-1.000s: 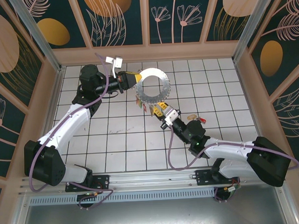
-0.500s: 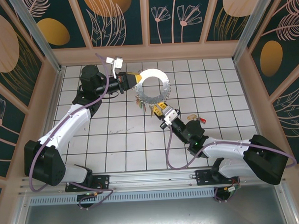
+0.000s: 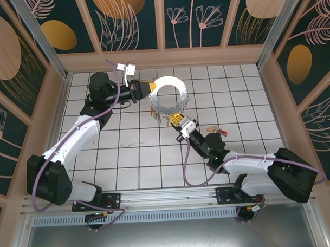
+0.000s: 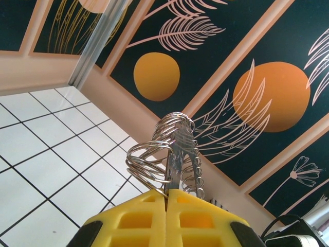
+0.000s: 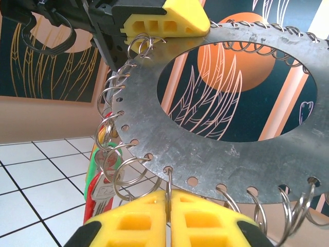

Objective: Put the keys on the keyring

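Observation:
The keyring (image 3: 181, 97) is a flat silvery hoop with small wire rings along its rim, held up off the tiles. My left gripper (image 3: 151, 89) is shut on its left edge, and in the left wrist view the keyring (image 4: 177, 146) stands edge-on between the yellow pads of the left gripper (image 4: 165, 194). My right gripper (image 3: 174, 119) sits under the hoop's lower edge. In the right wrist view the right gripper (image 5: 168, 198) is shut on one small wire ring hanging from the keyring (image 5: 231, 154). Keys (image 5: 100, 190) with red and green heads hang at the lower left of the hoop, also seen from above as keys (image 3: 156, 114).
A loose key (image 3: 216, 131) with a red head lies on the tiles right of my right wrist. Dark walls (image 3: 162, 57) with pink frames enclose the white tiled floor (image 3: 128, 157), with free room in front and to the right.
My right gripper has closed onto a small wire ring at the hoop's lower edge and crept slightly left. The left arm and hoop have stayed still.

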Controlling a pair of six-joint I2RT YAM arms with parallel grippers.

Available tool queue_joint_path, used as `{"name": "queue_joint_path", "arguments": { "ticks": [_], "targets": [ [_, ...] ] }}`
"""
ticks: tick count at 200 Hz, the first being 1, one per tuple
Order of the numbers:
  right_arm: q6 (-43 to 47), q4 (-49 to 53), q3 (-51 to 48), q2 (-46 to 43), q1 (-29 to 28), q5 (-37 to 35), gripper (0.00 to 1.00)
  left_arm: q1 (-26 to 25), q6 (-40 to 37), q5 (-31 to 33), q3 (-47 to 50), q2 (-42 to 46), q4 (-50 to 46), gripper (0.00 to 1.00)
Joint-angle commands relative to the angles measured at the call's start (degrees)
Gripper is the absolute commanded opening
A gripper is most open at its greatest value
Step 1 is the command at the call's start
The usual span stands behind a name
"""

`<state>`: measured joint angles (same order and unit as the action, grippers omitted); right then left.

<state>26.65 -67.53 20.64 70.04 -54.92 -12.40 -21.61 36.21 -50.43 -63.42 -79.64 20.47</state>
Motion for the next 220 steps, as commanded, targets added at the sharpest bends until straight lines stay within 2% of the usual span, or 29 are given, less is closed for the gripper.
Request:
{"name": "queue_joint_path", "arguments": {
  "ticks": [1, 33, 67, 96, 113, 137, 160, 168, 176, 211, 220],
  "targets": [
    [-0.5, -1.0, 1.2, -0.7, -0.2, -0.9, 0.06, -0.3, 1.5, 2.1, 0.6, 2.2, 4.1, 0.0],
    [-1.8, 5.1, 2.0, -3.5, 0.1, -0.7, 0.0, -0.3, 5.1, 6.6, 3.8, 2.3, 7.6, 0.0],
    [-5.4, 13.0, 3.2, -6.5, 1.5, -0.6, 0.0, -0.3, 11.8, 10.7, 9.6, 1.9, 13.4, 0.0],
    [-9.2, 22.4, 6.1, -7.8, 4.3, 3.4, 0.0, -0.3, 20.9, 13.7, 16.6, 0.9, 23.7, 0.0],
    [-11.5, 26.9, 7.7, -8.0, 6.8, 6.7, 0.0, -0.4, 24.5, 14.6, 19.1, -0.3, 26.5, 0.0],
    [-13.5, 34.1, 10.4, -7.4, 11.3, 15.5, 0.0, -0.4, 29.9, 15.2, 22.8, -2.2, 31.3, 0.0],
    [-13.9, 41.6, 13.8, -5.5, 16.6, 25.7, 0.0, -0.8, 32.2, 16.2, 26.1, -4.1, 32.3, 0.13],
    [-13.2, 44.6, 15.4, -4.3, 17.7, 28.4, 0.0, -0.9, 33.0, 16.8, 27.1, -4.8, 32.4, 0.21],
    [-11.9, 47.6, 17.0, -3.0, 18.6, 31.1, 0.0, -1.0, 33.7, 17.1, 28.1, -5.6, 33.2, 0.22],
    [-7.2, 57.1, 22.7, 2.2, 20.4, 33.9, 0.0, -1.8, 35.9, 17.4, 31.2, -9.1, 37.5, 0.3],
    [-6.0, 58.9, 23.8, 3.0, 20.9, 35.2, 0.0, -2.1, 35.9, 17.9, 31.8, -9.9, 37.6, 0.34]
  ]
}}
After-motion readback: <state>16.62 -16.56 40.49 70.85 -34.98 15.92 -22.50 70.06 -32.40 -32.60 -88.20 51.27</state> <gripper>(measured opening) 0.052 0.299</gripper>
